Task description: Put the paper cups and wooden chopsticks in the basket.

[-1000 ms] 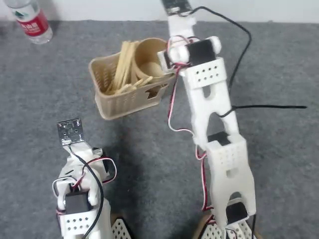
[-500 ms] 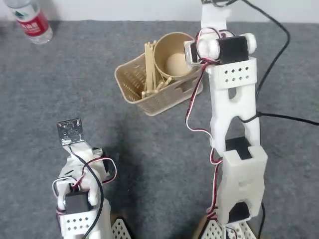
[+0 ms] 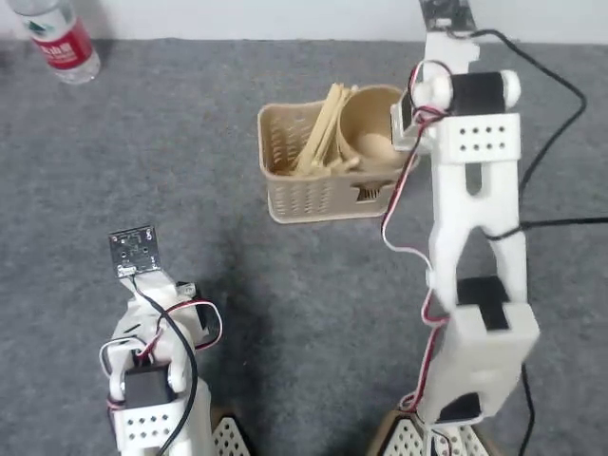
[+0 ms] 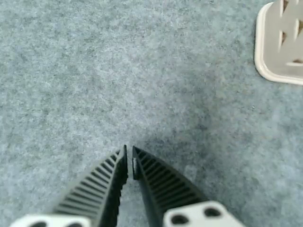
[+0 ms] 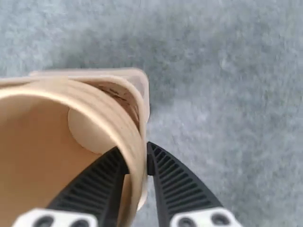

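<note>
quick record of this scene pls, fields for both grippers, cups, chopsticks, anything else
right gripper: shut on the rim of the paper cups, one finger inside, one outside
left gripper: shut, over bare carpet, holding nothing
paper cups: stacked, inside the basket
wooden chopsticks: in the basket, leaning beside the cups
other: water bottle at the far edge

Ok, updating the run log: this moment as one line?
right gripper: shut on cup rim | cup, chopsticks: in basket | left gripper: shut, above carpet
</note>
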`<state>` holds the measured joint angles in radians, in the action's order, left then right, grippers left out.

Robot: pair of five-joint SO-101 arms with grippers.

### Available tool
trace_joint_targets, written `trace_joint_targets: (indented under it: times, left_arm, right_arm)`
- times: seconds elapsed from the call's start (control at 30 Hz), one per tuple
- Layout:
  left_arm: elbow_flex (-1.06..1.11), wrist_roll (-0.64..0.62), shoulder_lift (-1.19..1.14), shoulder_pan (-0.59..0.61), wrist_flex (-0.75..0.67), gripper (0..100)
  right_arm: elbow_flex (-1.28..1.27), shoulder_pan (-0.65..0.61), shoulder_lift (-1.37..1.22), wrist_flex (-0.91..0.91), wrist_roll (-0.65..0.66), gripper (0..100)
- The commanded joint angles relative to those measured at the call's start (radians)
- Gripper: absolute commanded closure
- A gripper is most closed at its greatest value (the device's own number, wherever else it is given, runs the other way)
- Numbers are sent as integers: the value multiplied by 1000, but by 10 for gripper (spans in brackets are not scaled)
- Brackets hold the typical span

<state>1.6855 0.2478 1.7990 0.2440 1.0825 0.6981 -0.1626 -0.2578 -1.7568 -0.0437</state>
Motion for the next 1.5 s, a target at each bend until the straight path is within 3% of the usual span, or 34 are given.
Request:
trace_joint_targets:
  times: [0.0, 0.3, 0.57, 0.7, 0.8, 1.07, 1.33, 1.47]
  left_arm:
    - [-4, 11, 20, 3, -23, 987]
    - [-4, 11, 20, 3, -21, 987]
    - [-4, 11, 20, 3, -21, 987]
    - [-4, 11, 20, 3, -21, 987]
    - [-4, 11, 20, 3, -21, 987]
    - [-4, 11, 20, 3, -21, 987]
    - [-4, 11, 20, 3, -23, 987]
    - [-4, 11, 20, 3, -23, 987]
  right_arm:
    - [-94, -15, 191, -45, 9, 992]
    - [-212, 45, 263, -44, 11, 992]
    - [-198, 25, 222, -36, 9, 984]
    - [-146, -10, 225, -36, 29, 843]
    - [-77, -56, 225, -36, 150, 760]
    - [155, -68, 226, -39, 222, 798]
    - [275, 97, 404, -39, 227, 813]
    - [152, 191, 562, -39, 287, 998]
